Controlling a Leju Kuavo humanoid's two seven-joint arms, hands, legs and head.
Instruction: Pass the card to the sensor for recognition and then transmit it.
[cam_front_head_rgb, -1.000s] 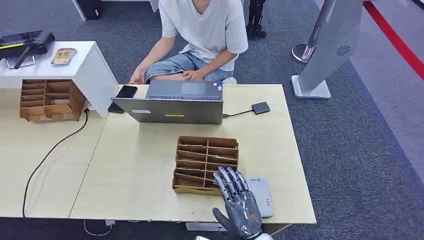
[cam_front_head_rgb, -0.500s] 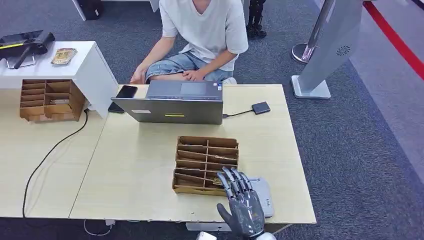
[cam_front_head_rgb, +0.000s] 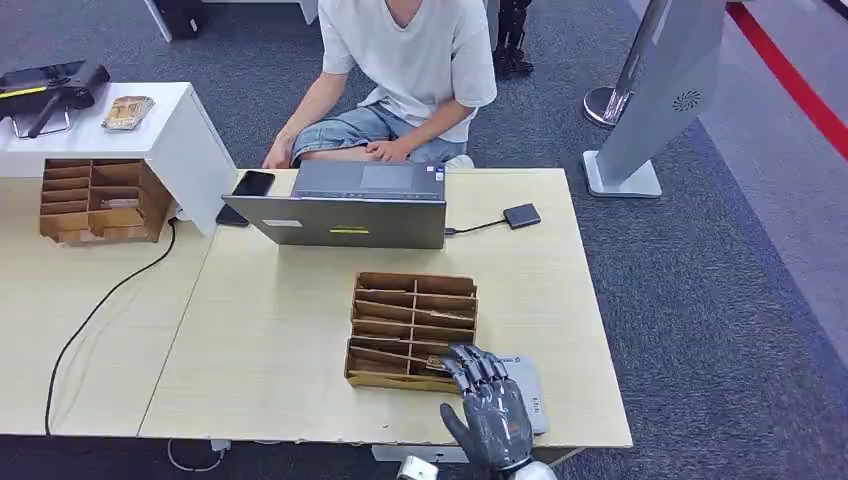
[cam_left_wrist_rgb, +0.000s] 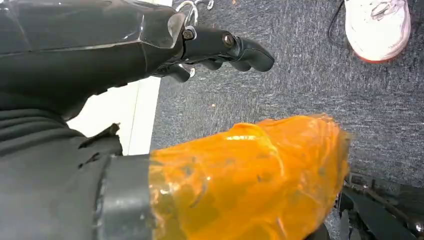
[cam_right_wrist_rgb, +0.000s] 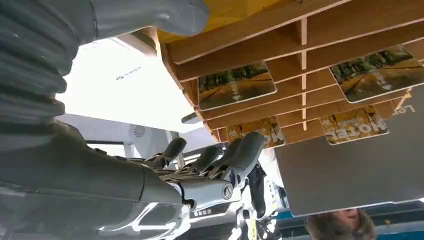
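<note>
The left hand (cam_left_wrist_rgb: 220, 47) hangs beside the body above the carpet, its fingers only slightly bent with nothing in them. On the table (cam_front_head_rgb: 280, 330), the laptop (cam_front_head_rgb: 345, 218) stands at the far edge in front of a seated person (cam_front_head_rgb: 400, 70), and the wooden rack (cam_front_head_rgb: 411, 330) sits nearer the robot. The right hand (cam_front_head_rgb: 490, 405) reaches to the rack's near right corner, its fingers (cam_right_wrist_rgb: 240, 150) bent toward the front slots; whether they touch a card cannot be told. Cards (cam_right_wrist_rgb: 235, 85) lie in several slots, so the task's card is still in the rack. The grey sensor (cam_front_head_rgb: 525, 385) lies flat just right of the rack, partly under the hand. Likely faults: the fingers may slide over the thin card without lifting it, push the light rack across the table, or catch a slot divider; a shallow pinch may let the card drop before reaching the sensor.
</note>
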